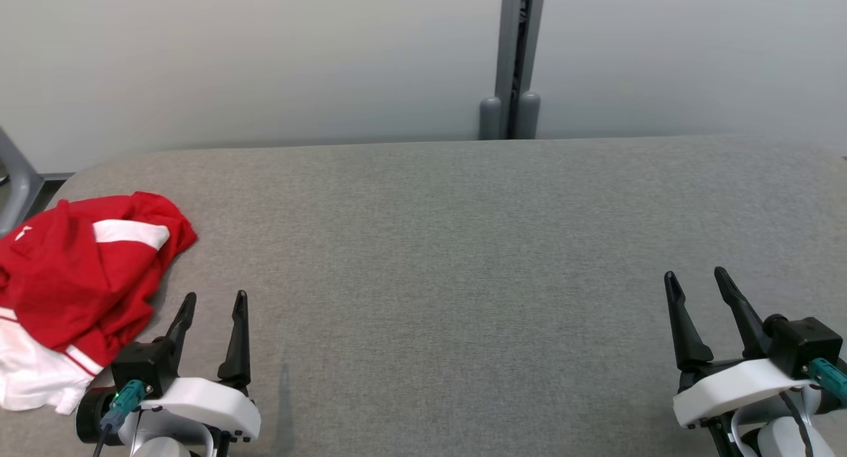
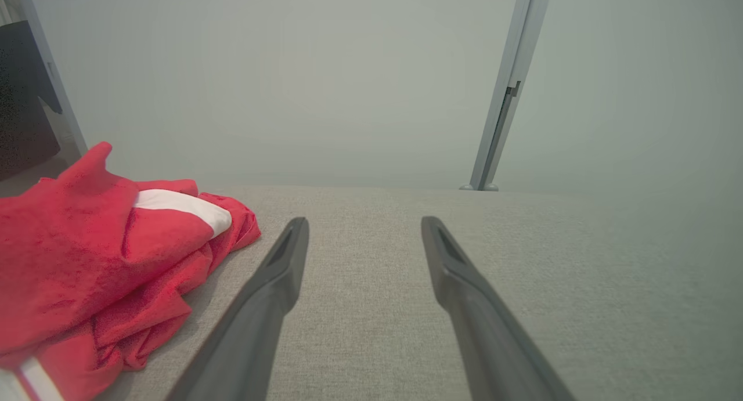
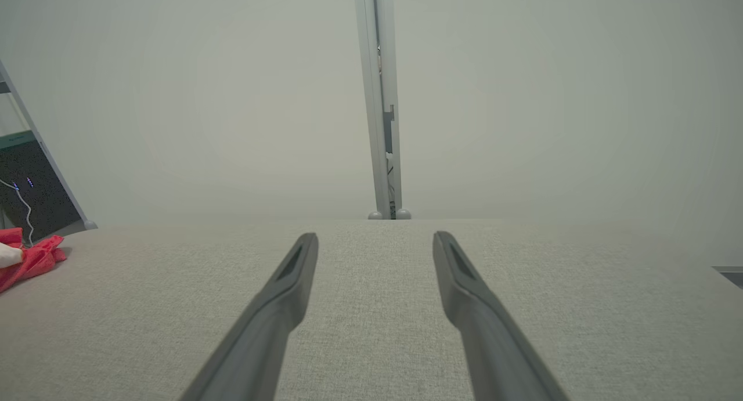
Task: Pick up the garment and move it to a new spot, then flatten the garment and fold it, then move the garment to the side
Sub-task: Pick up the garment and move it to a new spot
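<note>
A red and white garment point(image 1: 73, 291) lies crumpled at the left end of the grey cloth-covered table point(image 1: 450, 245). In the left wrist view the garment point(image 2: 87, 262) bulks up to the left of the fingers. My left gripper point(image 1: 215, 298) hovers open just right of the heap, apart from it, its jaws holding nothing. Far off at the lower right my right gripper point(image 1: 695, 275) stands open too, over bare table. The right wrist view catches a red edge of the garment point(image 3: 29, 259) at its far left.
A pale wall runs behind the table, with a grey post point(image 1: 519, 60) at its middle. A grey frame leg point(image 1: 16, 176) stands at the table's left end. Bare grey surface stretches between the two grippers.
</note>
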